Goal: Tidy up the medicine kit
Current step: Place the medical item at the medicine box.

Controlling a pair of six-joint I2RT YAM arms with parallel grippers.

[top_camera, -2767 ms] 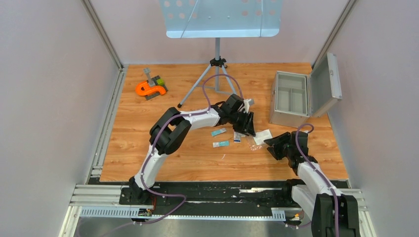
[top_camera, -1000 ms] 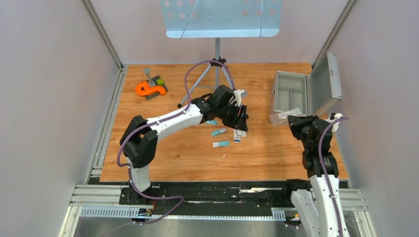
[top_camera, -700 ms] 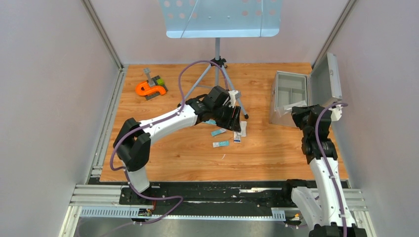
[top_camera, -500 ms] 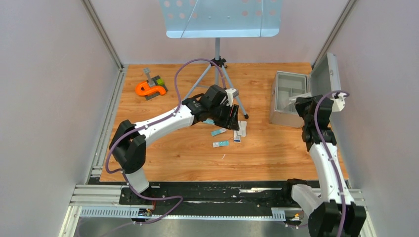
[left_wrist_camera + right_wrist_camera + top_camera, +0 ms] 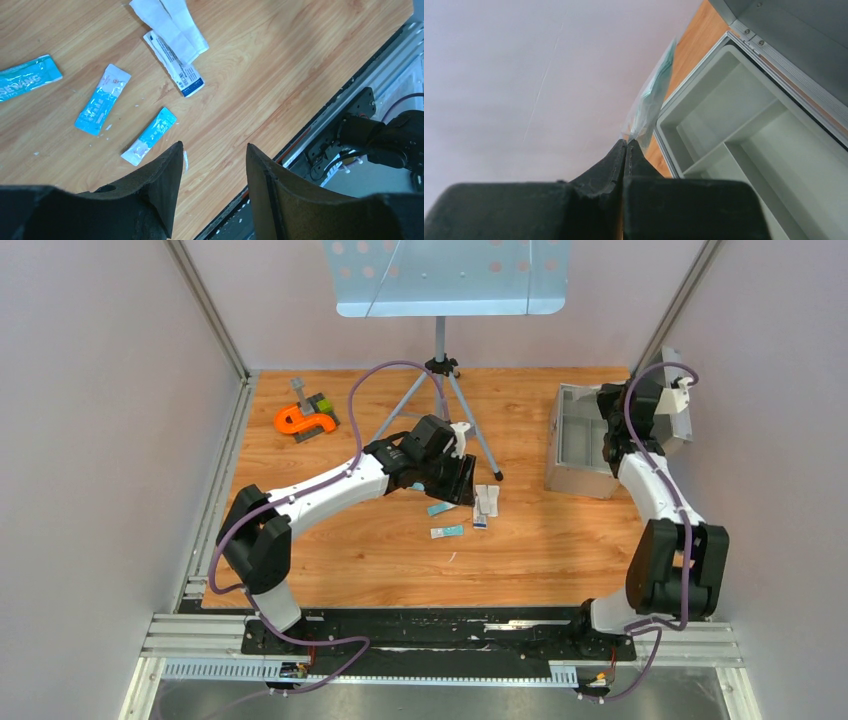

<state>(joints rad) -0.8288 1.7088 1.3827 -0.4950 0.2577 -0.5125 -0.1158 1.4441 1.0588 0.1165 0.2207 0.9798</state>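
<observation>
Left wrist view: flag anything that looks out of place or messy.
Loose packets lie scattered at mixed angles on the wooden table, outside the medicine kit. Two white ones overlap, and small white flecks dot the wood near the teal sachets. Nothing looks damaged.

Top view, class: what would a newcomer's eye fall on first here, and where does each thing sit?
The open silver case at the far right of the table stands out, with the right gripper poised at it, shut on a clear packet. Mid-table, the open left gripper hovers over scattered blue sachets and white wrappers. An orange tool glows at the far left.
</observation>
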